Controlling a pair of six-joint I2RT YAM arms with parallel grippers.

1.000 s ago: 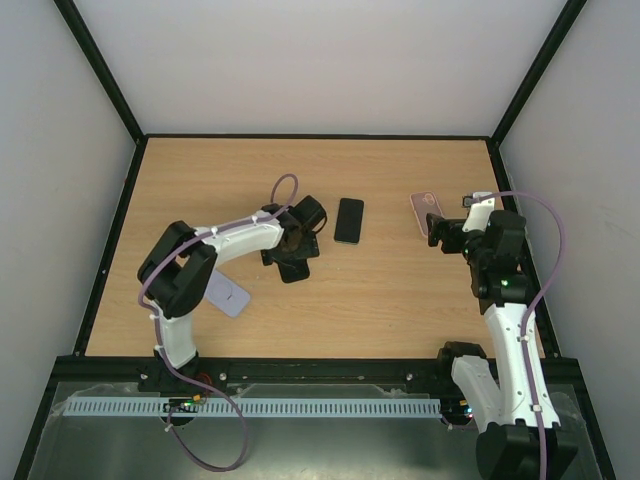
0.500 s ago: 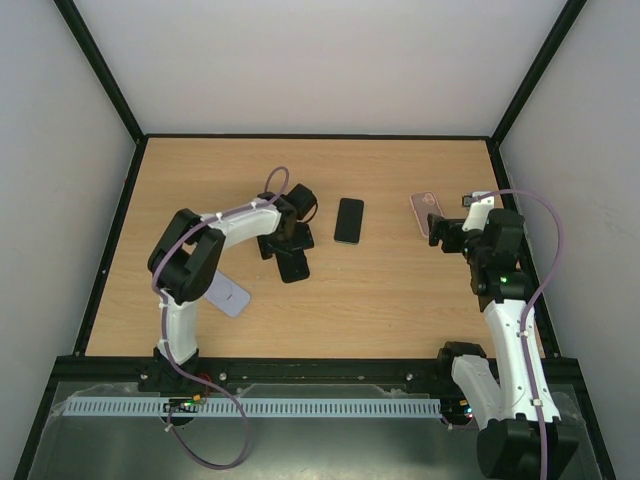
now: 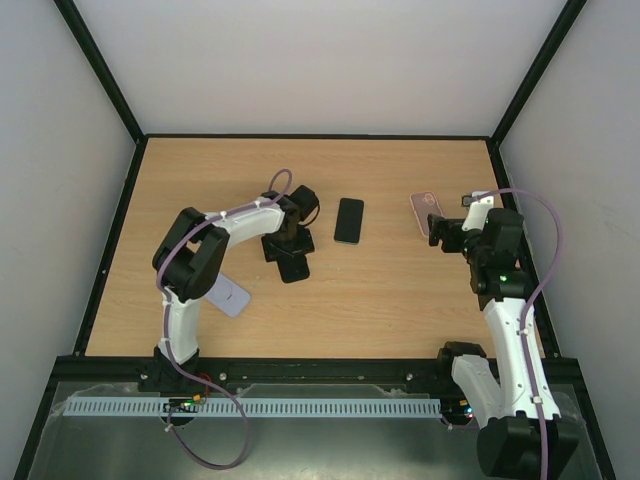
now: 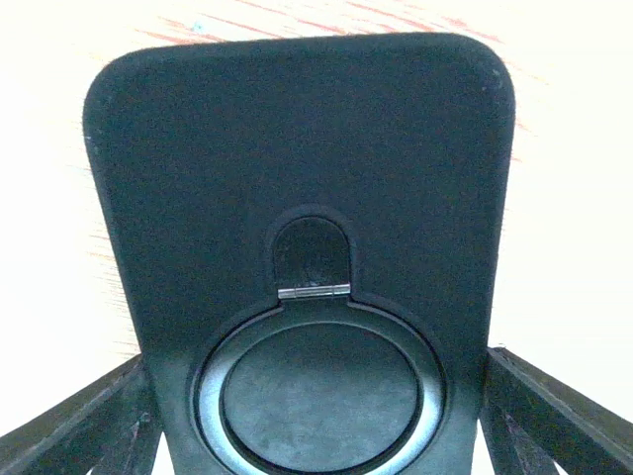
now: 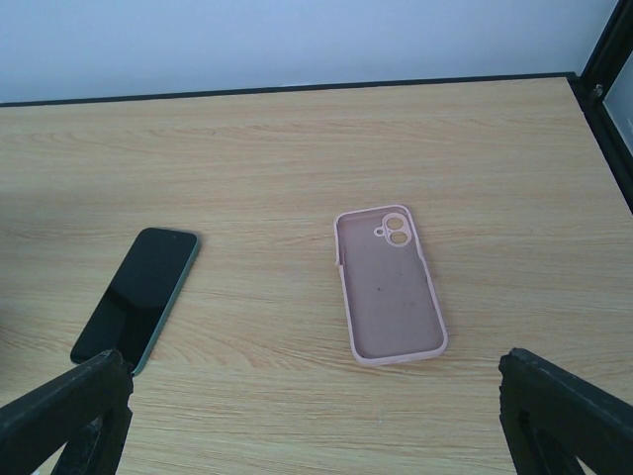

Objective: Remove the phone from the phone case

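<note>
Fingers on left (image 4: 539,391) flanking black case (image 4: 297,158), maybe touching

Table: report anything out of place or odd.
Nothing damaged or spilled. Only oddity: the pink case lies empty, open side up, with a bare phone lying apart to its left, screen up.

I read no text, label, brand or number on the black case (image 4: 297,198), pink case (image 5: 389,287) or phone (image 5: 138,295).
</note>
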